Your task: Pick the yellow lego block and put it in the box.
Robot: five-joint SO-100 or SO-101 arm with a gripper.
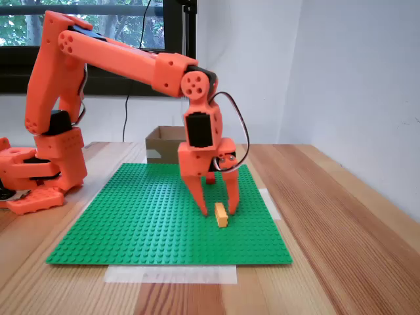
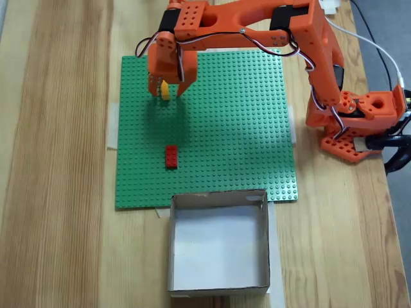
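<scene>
The yellow lego block point(image 1: 222, 214) stands on the green baseplate point(image 1: 131, 223) near its front right part in a fixed view. My gripper point(image 1: 216, 209) points straight down over it, open, one finger on each side of the block and the tips close to the plate. From above, the yellow lego block point(image 2: 165, 90) shows between the fingers of the gripper point(image 2: 166, 90) near the far left corner of the baseplate point(image 2: 237, 128). The brown cardboard box point(image 2: 218, 199) sits open at the near edge of the plate, and the box point(image 1: 161, 141) stands behind the arm.
A small red brick point(image 2: 171, 156) lies on the plate between the gripper and the box. The arm's orange base point(image 2: 359, 122) stands on the wooden table at the right. Pale tape strips hold down the plate's edges.
</scene>
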